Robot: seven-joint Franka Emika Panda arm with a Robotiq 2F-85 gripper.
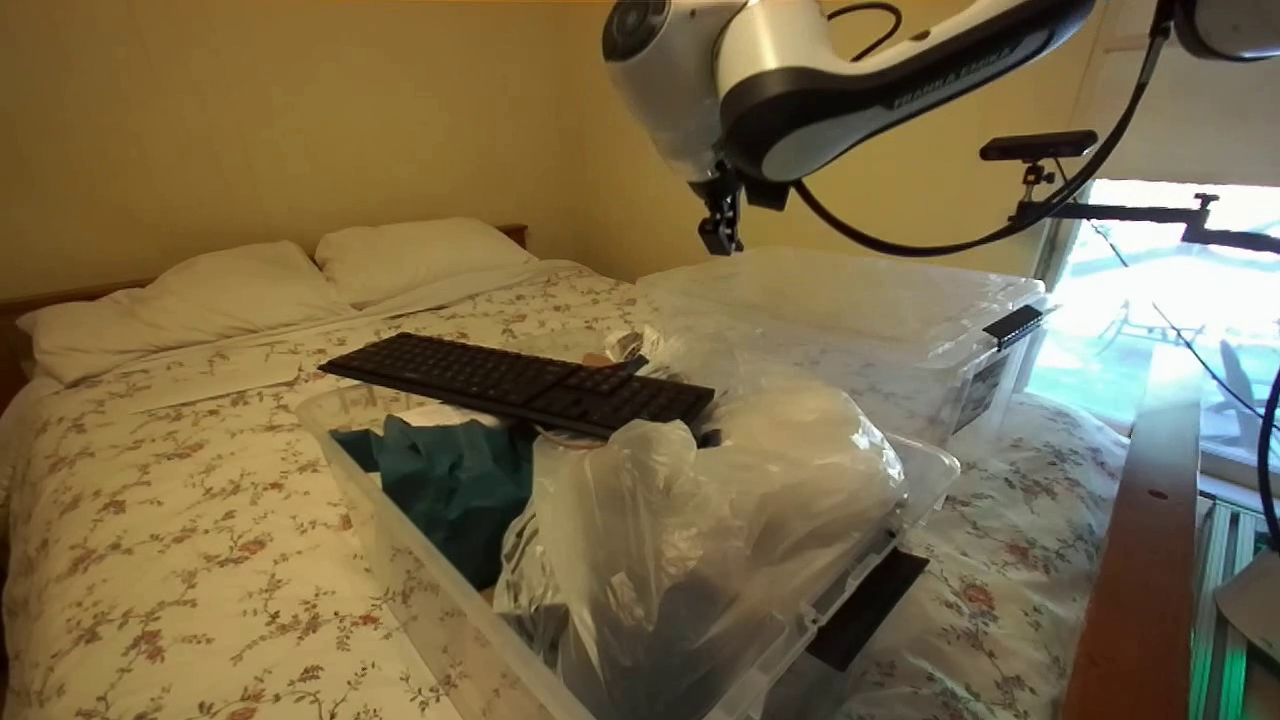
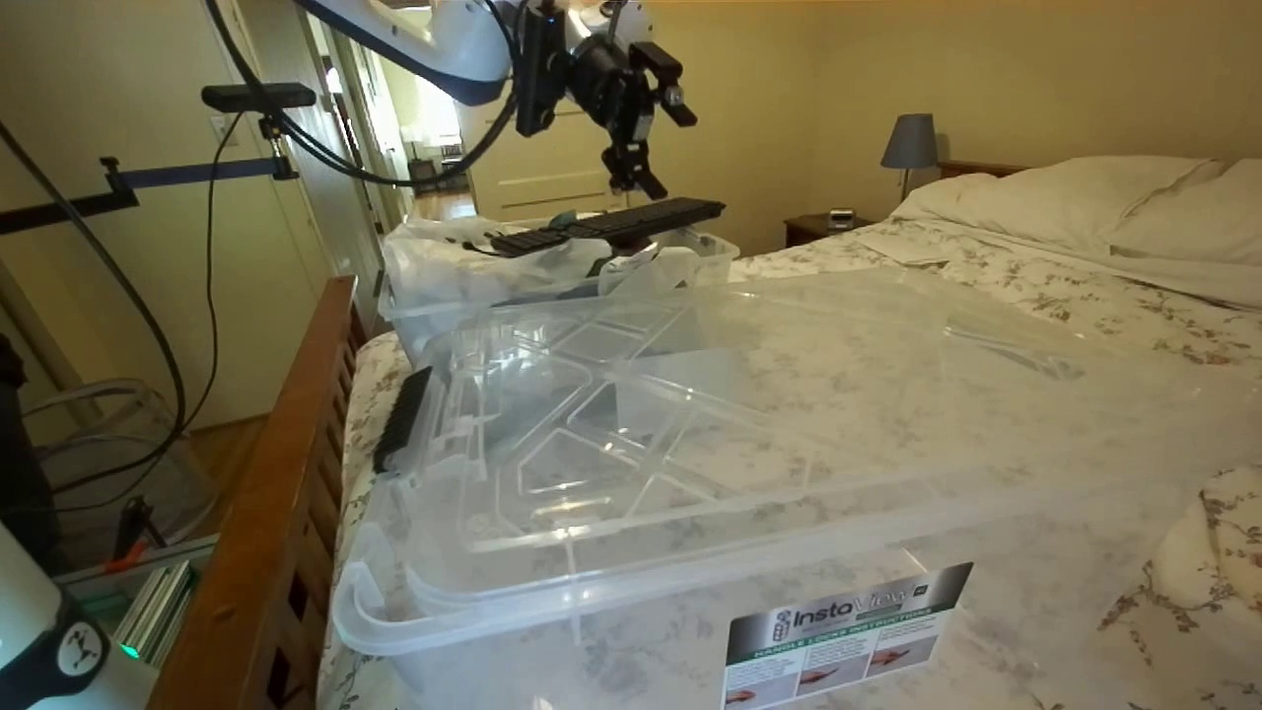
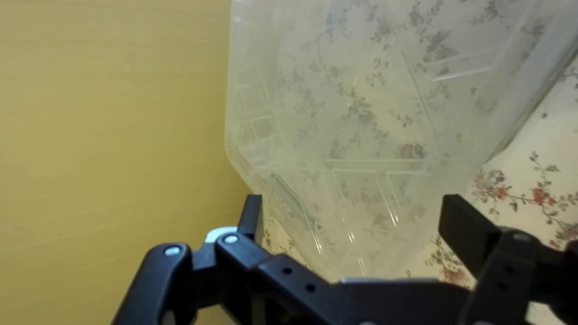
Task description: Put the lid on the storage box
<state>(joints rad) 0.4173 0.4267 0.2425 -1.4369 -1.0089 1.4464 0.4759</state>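
A large clear plastic storage box stands on the bed; its wall (image 1: 900, 390) and its labelled side (image 2: 631, 641) show in the exterior views. A clear ribbed lid lies over its top in both exterior views (image 1: 860, 285) (image 2: 631, 424); I cannot tell whether it sits fully down all round. A black latch (image 1: 1013, 327) (image 2: 402, 419) is at one end. The clear plastic (image 3: 356, 113) also shows in the wrist view, between and beyond the fingers. My gripper (image 1: 722, 235) (image 2: 663, 148) (image 3: 354, 219) is open and empty, raised above the bed, apart from the lid.
An open clear bin (image 1: 400, 560) (image 2: 715, 256) stands beside the box. It holds plastic bags (image 1: 700, 520), teal cloth (image 1: 460, 480) and a black keyboard (image 1: 520, 380) (image 2: 631, 222) on top. A wooden bed rail (image 1: 1140, 560) (image 2: 266, 582) and a mounted camera (image 1: 1040, 147) (image 2: 258, 97) are nearby.
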